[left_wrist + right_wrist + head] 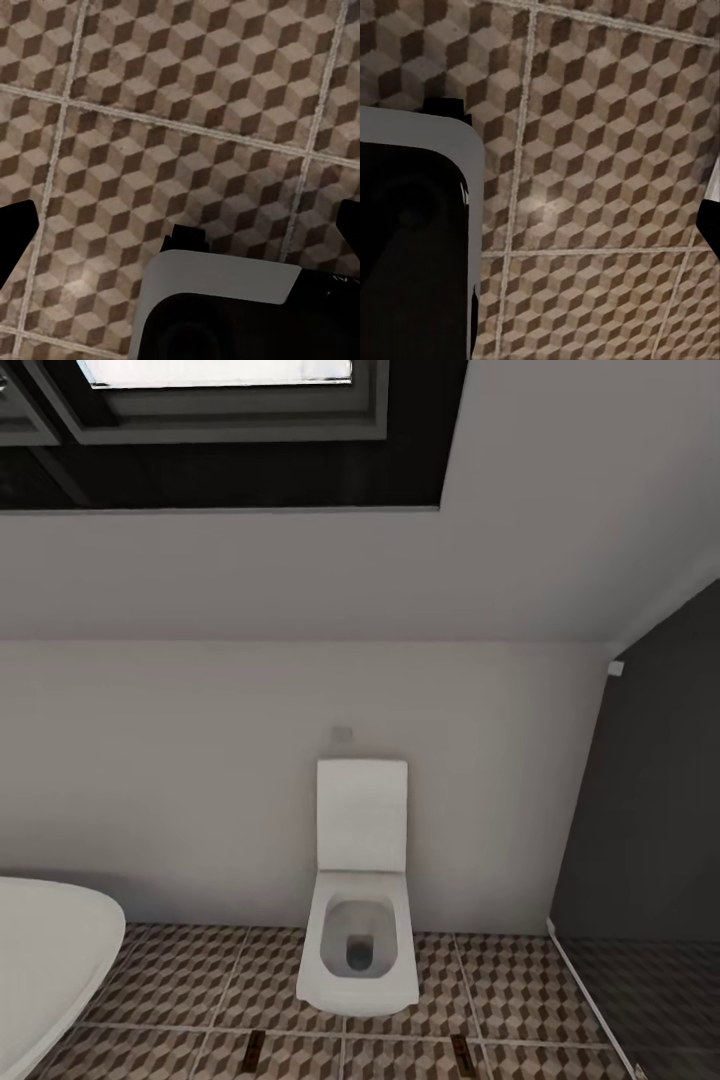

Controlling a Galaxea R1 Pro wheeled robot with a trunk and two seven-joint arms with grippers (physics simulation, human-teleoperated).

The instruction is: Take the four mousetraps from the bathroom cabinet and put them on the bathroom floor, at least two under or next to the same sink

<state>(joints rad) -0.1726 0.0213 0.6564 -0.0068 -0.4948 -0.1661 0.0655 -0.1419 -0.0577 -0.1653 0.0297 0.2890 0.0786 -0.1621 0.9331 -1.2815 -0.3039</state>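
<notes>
From the head view, the rounded white bathtub sits at the left, the toilet at the middle, a dark wall at the right. 2 small brown slabs, likely mousetraps, lie on the bathroom floor in front of the toilet. Whether either gripper's fingers are apart I cannot tell. Risk: these 2 may lie too far from the sink.

You see a white toilet, a white bathtub, and brown, beige and cream cube-patterned floor tiles.
</notes>
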